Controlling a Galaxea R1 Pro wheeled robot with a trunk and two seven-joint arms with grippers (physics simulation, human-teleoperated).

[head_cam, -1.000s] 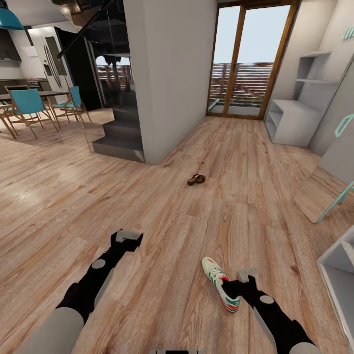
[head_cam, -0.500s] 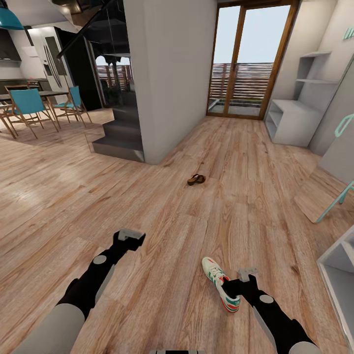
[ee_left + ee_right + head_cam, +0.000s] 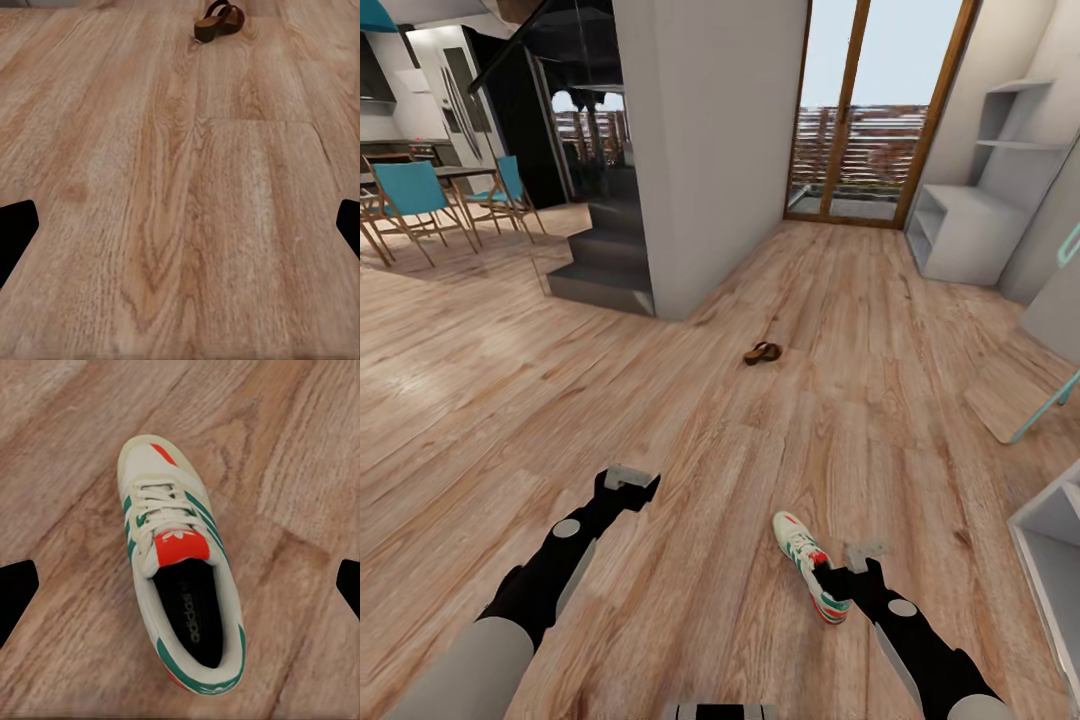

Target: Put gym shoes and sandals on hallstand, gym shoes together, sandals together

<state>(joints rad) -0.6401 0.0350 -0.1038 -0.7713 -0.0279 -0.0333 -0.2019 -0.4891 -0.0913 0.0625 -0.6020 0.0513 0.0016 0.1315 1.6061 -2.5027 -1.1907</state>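
My right pincer (image 3: 857, 560) hangs spread wide over one gym shoe (image 3: 810, 580) at the lower right of the head view; the shoe lies upright on the corridor floor (image 3: 690, 520), nothing gripped. My left pincer (image 3: 628, 480), lower left, is also wide and holds nothing. One sandal (image 3: 763, 352) lies mid-frame, well apart. The hallstand (image 3: 970, 230) stands at the upper right.
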